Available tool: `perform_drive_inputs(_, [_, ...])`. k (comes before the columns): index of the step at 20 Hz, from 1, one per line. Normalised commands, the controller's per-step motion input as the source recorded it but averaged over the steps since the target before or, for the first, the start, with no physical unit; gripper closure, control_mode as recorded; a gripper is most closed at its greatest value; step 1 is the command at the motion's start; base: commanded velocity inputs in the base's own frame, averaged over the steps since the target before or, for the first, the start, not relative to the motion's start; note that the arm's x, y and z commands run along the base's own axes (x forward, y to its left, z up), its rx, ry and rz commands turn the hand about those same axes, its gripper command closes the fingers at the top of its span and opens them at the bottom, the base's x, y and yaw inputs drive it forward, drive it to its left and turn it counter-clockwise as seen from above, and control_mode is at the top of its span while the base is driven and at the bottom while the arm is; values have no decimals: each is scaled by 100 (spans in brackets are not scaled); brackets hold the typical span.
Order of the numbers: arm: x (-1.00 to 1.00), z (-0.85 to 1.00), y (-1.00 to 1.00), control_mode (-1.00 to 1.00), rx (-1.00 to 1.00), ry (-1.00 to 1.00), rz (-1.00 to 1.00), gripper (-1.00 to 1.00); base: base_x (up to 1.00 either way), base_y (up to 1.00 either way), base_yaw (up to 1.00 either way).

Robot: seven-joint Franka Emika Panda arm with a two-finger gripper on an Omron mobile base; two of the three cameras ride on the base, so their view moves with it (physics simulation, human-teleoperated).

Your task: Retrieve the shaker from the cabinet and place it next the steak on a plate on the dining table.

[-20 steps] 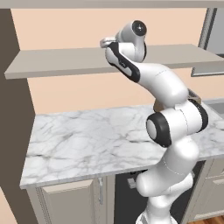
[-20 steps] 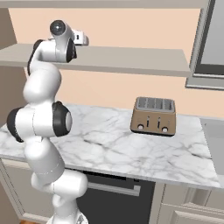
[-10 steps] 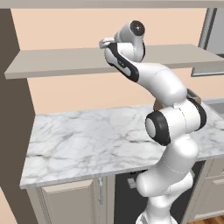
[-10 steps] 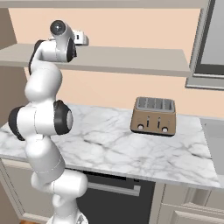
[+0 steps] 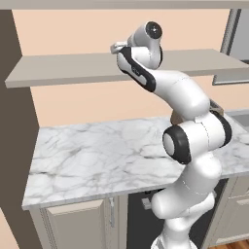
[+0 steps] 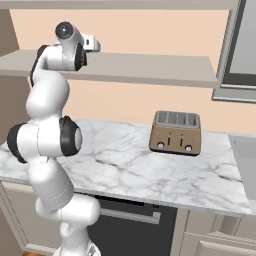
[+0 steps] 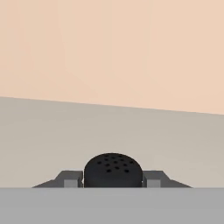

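Note:
The black shaker shows its round, perforated cap in the hand view, between my two dark fingertips, which touch it on either side. My gripper is shut on the shaker over the beige-grey cabinet shelf, facing the peach wall. In the left base view the gripper sits at the shelf just above its top, with the arm stretched up to it. From the other side the gripper is at the left part of the shelf. The plate, steak and dining table are out of view.
A brown toaster stands on the marble counter below the shelf, to the right. The dark brown side panel closes the shelf on the left. A grey appliance hangs at the far right. Cream cabinets sit under the counter.
The hand has barely moved at the shelf, with the shaker between its fingers. The base and everything else stay put.

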Motion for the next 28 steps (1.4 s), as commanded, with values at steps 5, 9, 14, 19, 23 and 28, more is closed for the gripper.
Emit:
perform_drive_inputs(5, [-100, 0, -10, -100, 0, -9, 0, 100, 0, 0, 0])
perform_drive_inputs(9, [-100, 0, -39, -100, 0, -8, 0, 100, 0, 0, 0])
perform_drive_inputs(14, [-100, 0, -49, -100, 0, -4, 0, 100, 0, 0, 0])
perform_drive_inputs(19, [-100, 0, -41, -100, 0, 0, 0, 100, 0, 0, 0])
perform_drive_inputs(23, [-100, 0, -39, -100, 0, 0, 0, 100, 0, 0, 0])
perform_drive_inputs(28, [-84, 0, -23, -100, 0, 0, 0, 100, 0, 0, 0])
